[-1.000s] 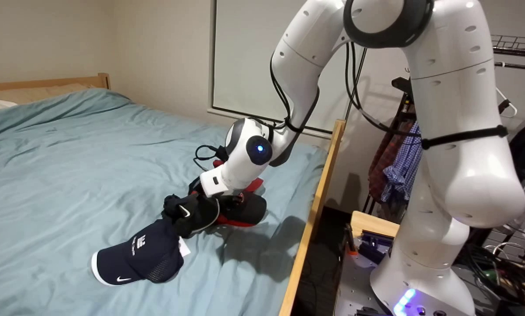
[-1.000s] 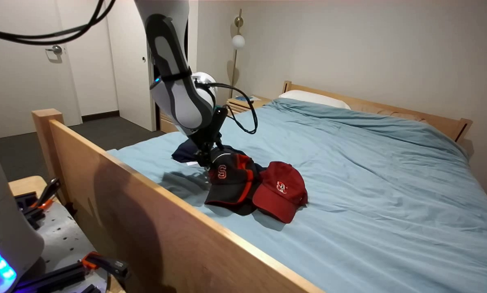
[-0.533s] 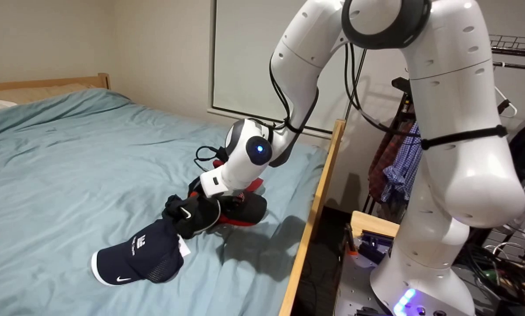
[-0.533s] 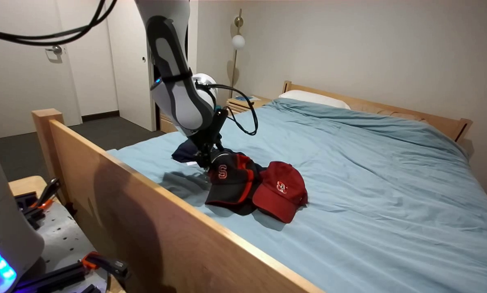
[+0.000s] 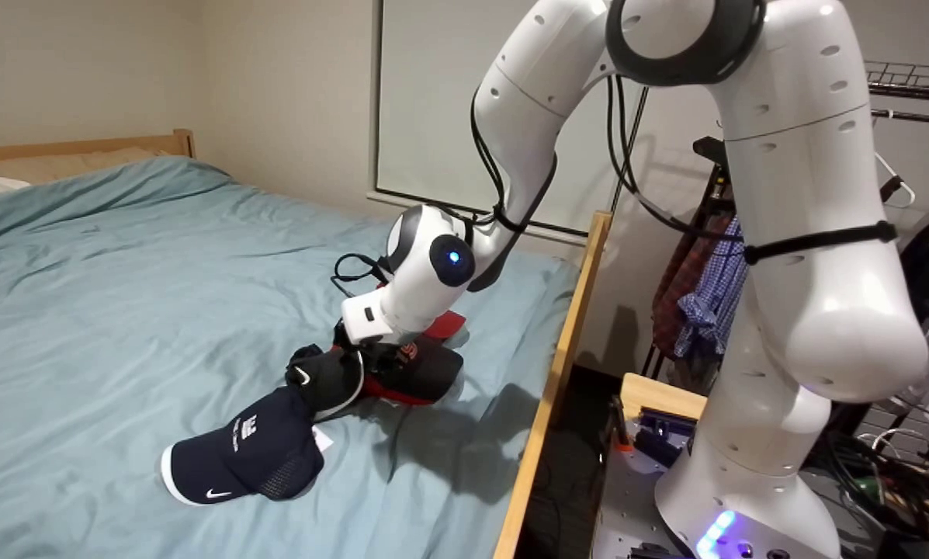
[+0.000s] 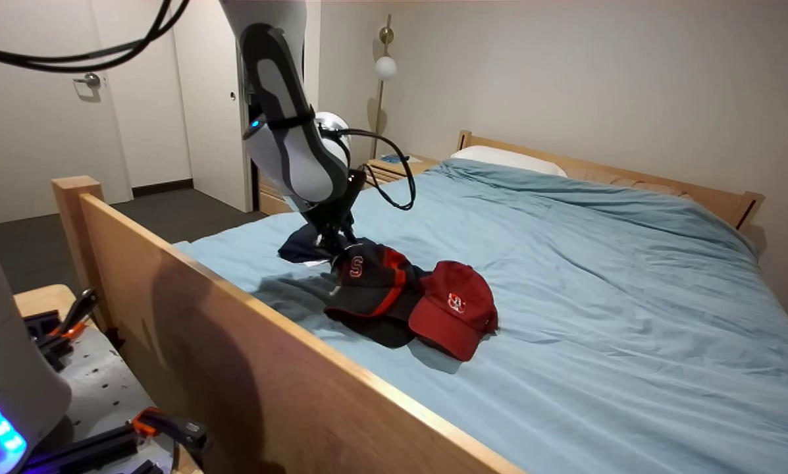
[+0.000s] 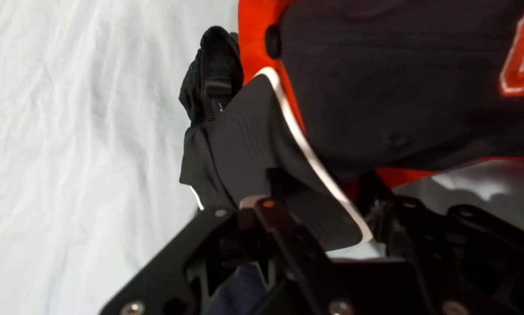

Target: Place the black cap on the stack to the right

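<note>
Just inside the bed's (image 6: 604, 289) foot edge, the gripper (image 7: 324, 181) points down at the black cap (image 5: 336, 380), which bears a white swoosh and a white-edged brim (image 7: 253, 135). The gripper's fingers (image 7: 283, 225) stand partway apart, one to each side of that white edge; I cannot tell whether they press on the cap. From the wrist, the brim overlaps the red back of a black-and-red cap (image 6: 370, 289) marked with an S, though whether it rests there I cannot tell. That black-and-red cap and a red cap (image 6: 463, 280) make up the stack (image 6: 446, 329), side by side, their brims turned to the foot edge; a dark shape (image 6: 394, 332) shows beneath the black-and-red one. On the other side of the black cap, closer to the foot corner with the wooden post (image 6: 81, 224), a navy cap (image 5: 258, 446) with white lettering seems to touch it, and a white tag (image 5: 323, 439) shows beside it. Of all the caps, the red one lies farthest from that corner, and both corners at the headboard (image 6: 591, 170) are well apart from the group. The white arm (image 5: 545, 70) leans in over the footboard (image 6: 288, 375), its base (image 5: 743, 489) outside the foot edge on a perforated plate (image 6: 107, 382) with orange-tipped clamps (image 6: 176, 426).
</note>
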Controlling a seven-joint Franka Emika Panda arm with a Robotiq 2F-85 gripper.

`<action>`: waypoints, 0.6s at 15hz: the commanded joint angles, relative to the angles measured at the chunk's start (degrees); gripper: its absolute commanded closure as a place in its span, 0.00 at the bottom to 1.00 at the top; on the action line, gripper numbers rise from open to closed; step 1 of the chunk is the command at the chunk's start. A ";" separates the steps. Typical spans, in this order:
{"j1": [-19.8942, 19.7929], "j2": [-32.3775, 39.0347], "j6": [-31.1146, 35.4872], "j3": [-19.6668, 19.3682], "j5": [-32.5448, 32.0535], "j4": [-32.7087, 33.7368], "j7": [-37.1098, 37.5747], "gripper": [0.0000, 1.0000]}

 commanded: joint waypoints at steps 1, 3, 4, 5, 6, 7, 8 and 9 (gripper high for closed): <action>-2.81 0.49 1.96 2.64 -3.65 1.77 4.73 0.84; -4.04 -0.25 2.09 4.04 -5.16 2.16 7.42 0.93; -4.79 -0.80 1.92 4.92 -6.06 2.39 9.15 0.94; -5.46 -1.08 1.70 5.71 -6.68 2.73 10.65 0.96; -6.91 -1.79 2.12 7.24 -8.05 3.45 13.77 0.96; -7.75 -2.08 1.87 8.26 -8.92 3.86 15.88 0.94; -8.59 -2.65 3.08 8.92 -9.52 4.31 17.12 0.95; -9.00 -2.84 3.34 9.11 -9.25 4.38 17.93 0.96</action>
